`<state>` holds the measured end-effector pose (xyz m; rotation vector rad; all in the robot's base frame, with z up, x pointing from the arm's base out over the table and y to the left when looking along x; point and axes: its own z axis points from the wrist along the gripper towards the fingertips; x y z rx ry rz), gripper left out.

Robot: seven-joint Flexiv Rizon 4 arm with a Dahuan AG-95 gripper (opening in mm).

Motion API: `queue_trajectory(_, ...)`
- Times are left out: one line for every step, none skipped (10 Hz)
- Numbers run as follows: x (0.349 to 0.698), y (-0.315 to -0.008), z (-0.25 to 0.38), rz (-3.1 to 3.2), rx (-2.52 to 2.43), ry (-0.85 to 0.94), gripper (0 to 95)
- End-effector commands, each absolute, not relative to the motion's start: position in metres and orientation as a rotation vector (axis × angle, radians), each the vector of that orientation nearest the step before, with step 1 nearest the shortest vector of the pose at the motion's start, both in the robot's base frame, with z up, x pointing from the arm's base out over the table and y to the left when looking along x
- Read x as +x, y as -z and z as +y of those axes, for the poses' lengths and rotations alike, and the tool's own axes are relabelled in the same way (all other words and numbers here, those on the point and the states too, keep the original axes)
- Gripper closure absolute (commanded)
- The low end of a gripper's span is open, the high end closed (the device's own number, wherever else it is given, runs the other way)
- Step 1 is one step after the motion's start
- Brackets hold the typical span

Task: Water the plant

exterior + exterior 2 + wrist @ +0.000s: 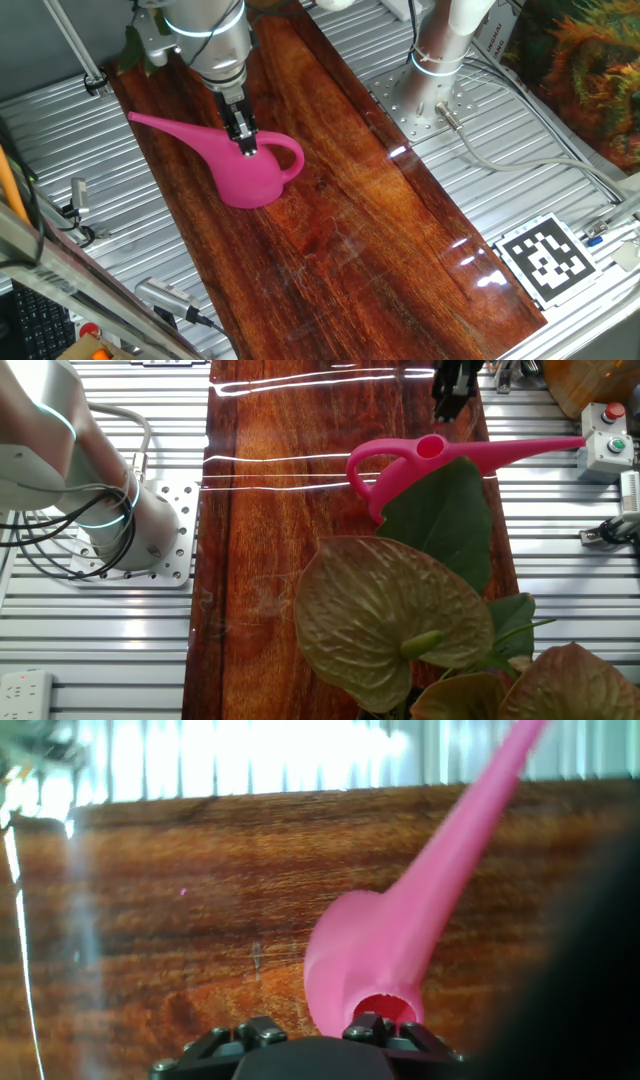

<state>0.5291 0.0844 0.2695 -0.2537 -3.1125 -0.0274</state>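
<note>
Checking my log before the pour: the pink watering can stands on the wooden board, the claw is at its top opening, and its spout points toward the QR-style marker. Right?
Not quite. The pink watering can does stand on the wooden board with the claw at its top, but one fixed view shows the spout pointing away from the marker, toward the board's far left edge.

Robotics lab, ribbed aluminium bench (pixel 560 170), fiducial marker (pixel 548 258), emergency-stop box (pixel 607 436)

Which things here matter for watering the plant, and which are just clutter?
Job:
- pink watering can, standing on the wooden board
- plant, broad green leaves next to the can
- gripper, down at the can's top opening

Lying about:
- black-and-white marker tag
- button box with red and green buttons
- orange-and-green foliage off the board
</note>
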Motion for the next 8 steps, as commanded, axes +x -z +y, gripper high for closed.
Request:
queue_trajectory(0.5288,-0.2695,0.0842,-3.135,-0.273,0.041,57.0)
queue_trajectory(0.5288,-0.2695,0.0842,-3.137,-0.273,0.040,57.0)
queue_trajectory(0.5288,-0.2695,0.0842,-3.137,-0.276,0.038,57.0)
queue_trajectory(0.5288,-0.2695,0.0842,-3.136,-0.286,0.021,76.0)
queue_trajectory(0.5288,-0.2695,0.0842,-3.137,-0.281,0.011,95.0)
queue_trajectory(0.5288,-0.2695,0.0842,-3.137,-0.281,0.011,95.0)
queue_trajectory(0.5288,-0.2695,0.0842,-3.136,-0.280,0.011,95.0)
queue_trajectory(0.5288,-0.2695,0.0842,-3.136,-0.282,0.007,95.0)
